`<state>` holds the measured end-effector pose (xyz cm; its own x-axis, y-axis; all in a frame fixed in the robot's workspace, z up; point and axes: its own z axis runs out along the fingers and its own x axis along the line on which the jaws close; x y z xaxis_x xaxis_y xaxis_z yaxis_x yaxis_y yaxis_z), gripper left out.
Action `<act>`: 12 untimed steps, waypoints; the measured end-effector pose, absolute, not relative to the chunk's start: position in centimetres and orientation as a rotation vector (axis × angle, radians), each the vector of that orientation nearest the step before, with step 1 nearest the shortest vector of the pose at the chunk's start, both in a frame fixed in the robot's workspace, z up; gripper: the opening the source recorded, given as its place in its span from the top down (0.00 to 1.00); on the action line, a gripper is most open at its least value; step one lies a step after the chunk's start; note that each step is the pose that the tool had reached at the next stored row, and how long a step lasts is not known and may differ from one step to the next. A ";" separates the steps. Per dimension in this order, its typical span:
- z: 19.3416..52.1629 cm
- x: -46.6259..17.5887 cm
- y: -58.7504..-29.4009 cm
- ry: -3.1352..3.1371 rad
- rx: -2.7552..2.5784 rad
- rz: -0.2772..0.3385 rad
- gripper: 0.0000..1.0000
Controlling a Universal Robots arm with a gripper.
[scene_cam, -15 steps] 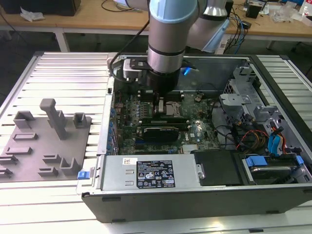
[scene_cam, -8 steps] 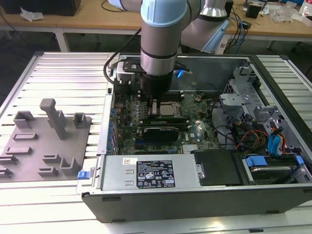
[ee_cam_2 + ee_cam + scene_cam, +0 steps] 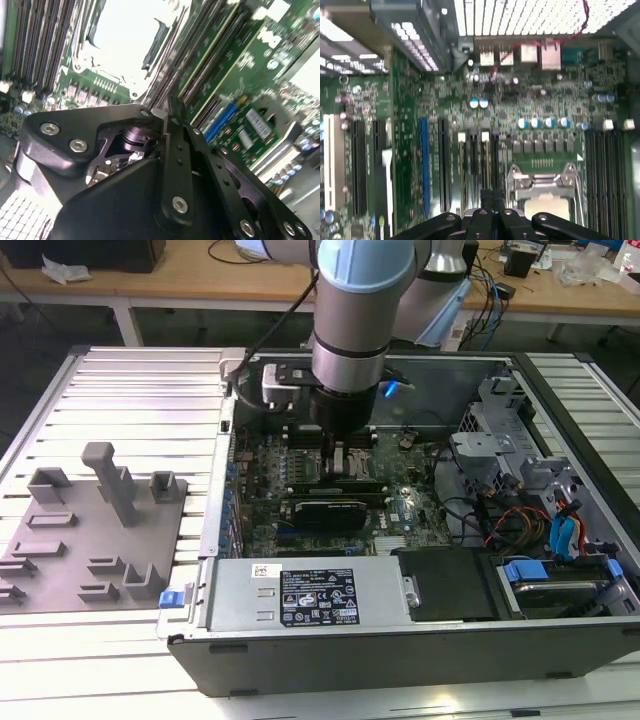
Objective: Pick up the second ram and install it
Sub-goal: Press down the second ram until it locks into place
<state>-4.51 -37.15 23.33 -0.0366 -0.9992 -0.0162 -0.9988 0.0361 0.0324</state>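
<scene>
Black gripper (image 3: 167, 117): I see fingers pressed together over the green motherboard (image 3: 540, 100).
Ram: I can make out the slim green ram stick.
Socket: silver CPU socket (image 3: 545, 190) just beside the gripper.

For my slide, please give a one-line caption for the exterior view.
Robot arm's tool lowered into an open computer case, over the motherboard; grey holder tray lies beside the case.
</scene>
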 end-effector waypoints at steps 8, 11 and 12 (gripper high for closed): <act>27.9 -3.5 -36.8 -2.253 2.173 -0.054 0.89; 28.2 -3.5 -36.8 -2.253 2.173 -0.054 0.89; 28.2 -3.5 -36.8 -2.253 2.173 -0.054 0.89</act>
<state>-3.50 -36.83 28.23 -0.0365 -0.9992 -0.0164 -0.9988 0.0359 0.0324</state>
